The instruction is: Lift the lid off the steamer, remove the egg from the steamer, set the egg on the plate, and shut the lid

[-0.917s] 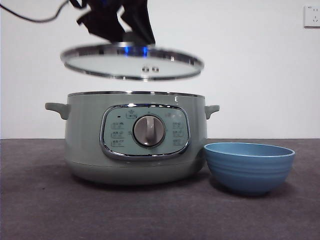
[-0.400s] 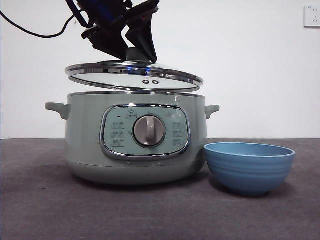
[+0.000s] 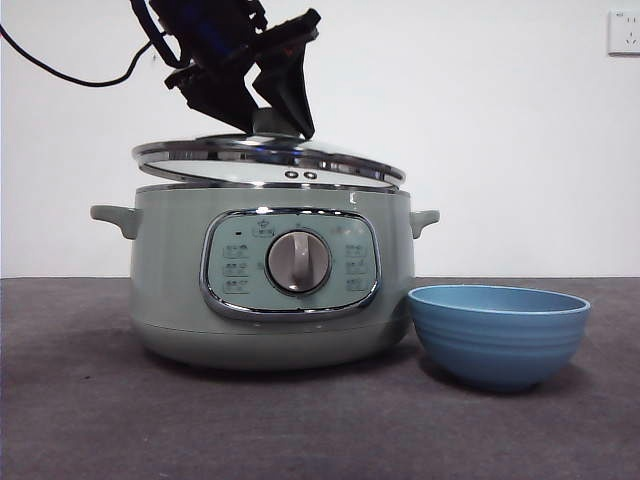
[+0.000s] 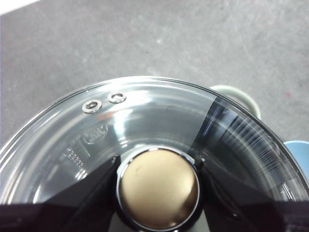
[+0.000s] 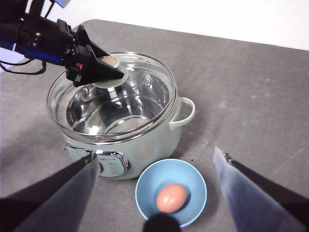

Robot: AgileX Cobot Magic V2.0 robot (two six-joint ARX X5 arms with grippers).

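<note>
1. Glass lid (image 3: 268,160) with a chrome rim hangs from the left gripper (image 3: 262,118), whose black jaws pinch its pale knob (image 4: 158,187) from both sides.
2. Just beneath that gripper, the lid sits slightly tilted, very close over the rim of the sage-green steamer (image 3: 270,285).
3. Right gripper (image 5: 154,193) hovers high with jaws spread wide, holding nothing.
4. Directly below it, the blue plate (image 5: 145,191) stands just beside the steamer, with the egg (image 5: 171,197) inside.

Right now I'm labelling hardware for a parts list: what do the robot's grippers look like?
Left gripper: black angular wedge-shaped jaws, blue-lit housing, black cable trailing off. Right gripper: two broad dark jaws, blurred close to the lens.
</note>
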